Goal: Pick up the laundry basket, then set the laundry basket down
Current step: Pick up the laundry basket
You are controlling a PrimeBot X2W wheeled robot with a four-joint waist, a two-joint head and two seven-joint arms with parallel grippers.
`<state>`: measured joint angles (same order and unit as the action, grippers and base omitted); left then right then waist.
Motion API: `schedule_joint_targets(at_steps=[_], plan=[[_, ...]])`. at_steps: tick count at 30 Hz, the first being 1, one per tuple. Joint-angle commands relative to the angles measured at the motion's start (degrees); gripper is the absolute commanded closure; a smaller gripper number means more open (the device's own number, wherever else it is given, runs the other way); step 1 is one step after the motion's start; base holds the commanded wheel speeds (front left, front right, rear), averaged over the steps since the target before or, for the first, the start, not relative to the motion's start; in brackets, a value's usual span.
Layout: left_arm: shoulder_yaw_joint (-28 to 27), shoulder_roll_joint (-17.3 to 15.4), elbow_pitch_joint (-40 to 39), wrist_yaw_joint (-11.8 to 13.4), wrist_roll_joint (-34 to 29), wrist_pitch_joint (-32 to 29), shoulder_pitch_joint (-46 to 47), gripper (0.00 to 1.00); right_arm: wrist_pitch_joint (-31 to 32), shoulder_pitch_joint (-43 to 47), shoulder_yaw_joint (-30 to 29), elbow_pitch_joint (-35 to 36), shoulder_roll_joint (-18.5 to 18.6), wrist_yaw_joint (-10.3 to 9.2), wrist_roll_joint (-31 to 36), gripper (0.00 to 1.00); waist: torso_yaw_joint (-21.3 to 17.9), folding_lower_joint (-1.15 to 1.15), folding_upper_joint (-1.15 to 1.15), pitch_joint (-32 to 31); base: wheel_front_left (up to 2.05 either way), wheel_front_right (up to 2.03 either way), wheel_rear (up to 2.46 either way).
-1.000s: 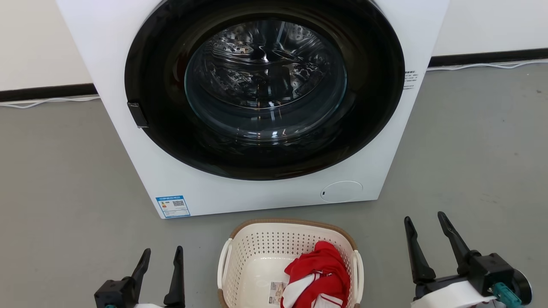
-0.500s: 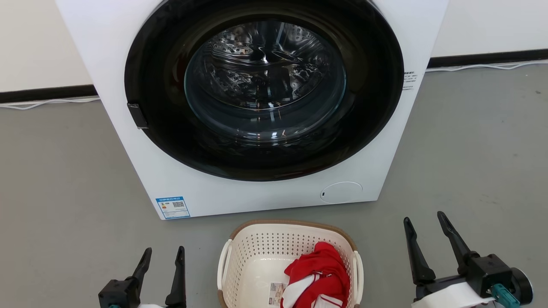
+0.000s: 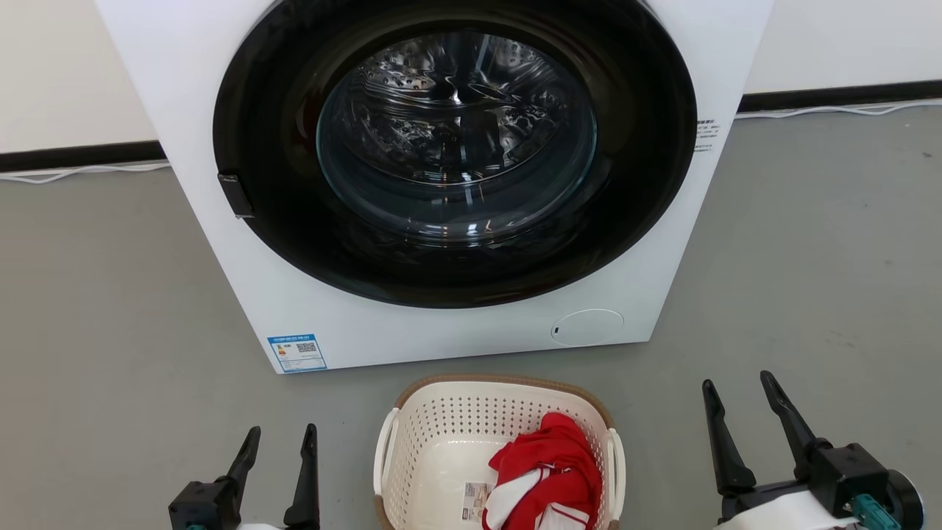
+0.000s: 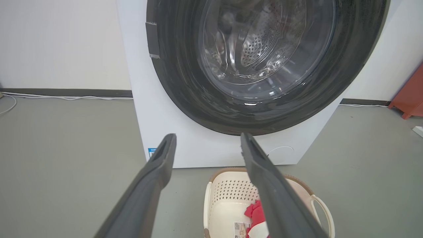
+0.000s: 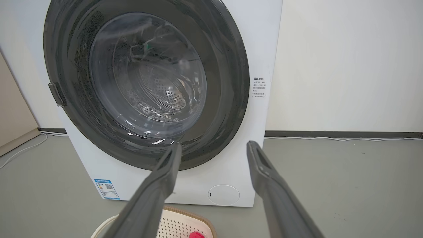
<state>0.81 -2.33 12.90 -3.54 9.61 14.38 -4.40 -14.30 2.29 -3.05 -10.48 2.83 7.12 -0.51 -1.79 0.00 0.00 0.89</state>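
Observation:
The laundry basket [image 3: 434, 434] stands on the grey floor just before the washing machine, cream-white and perforated with a brown rim; it also shows in the left wrist view [image 4: 224, 198] and in the right wrist view [image 5: 178, 224]. A red and white garment [image 3: 548, 471] lies in its right half, beside a small label [image 3: 475, 503]. My left gripper [image 3: 282, 433] hangs open to the basket's left, apart from its white handle [image 3: 384, 449]. My right gripper [image 3: 738, 385] stands open further off to the right. Neither holds anything.
A large white washing machine [image 3: 243, 243] with a round dark door [image 3: 456, 147] stands close behind the basket. White cables [image 3: 81, 173] run along the dark skirting at the wall. A red-brown object [image 4: 408, 99] sits at the far right of the left wrist view.
My right gripper has dropped slightly lower and to the right in the head view. The left gripper and the basket have stayed put.

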Motion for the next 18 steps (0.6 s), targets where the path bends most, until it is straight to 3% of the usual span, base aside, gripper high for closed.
schedule_joint_targets(at_steps=[1,18], plan=[[-1.67,-0.54,-1.44,0.24,0.02,0.62,1.04,0.0,-0.7,-1.38,1.17,0.96,0.23,0.36,0.0,0.0,0.0,0.0,0.0,0.15,0.0,0.0,0.0],[-1.37,-0.54,-0.19,-0.91,-0.73,0.62,4.17,0.0,-0.7,-3.56,0.9,0.02,0.07,0.36,-0.96,0.0,0.25,0.0,0.0,4.59,0.0,0.0,0.0]])
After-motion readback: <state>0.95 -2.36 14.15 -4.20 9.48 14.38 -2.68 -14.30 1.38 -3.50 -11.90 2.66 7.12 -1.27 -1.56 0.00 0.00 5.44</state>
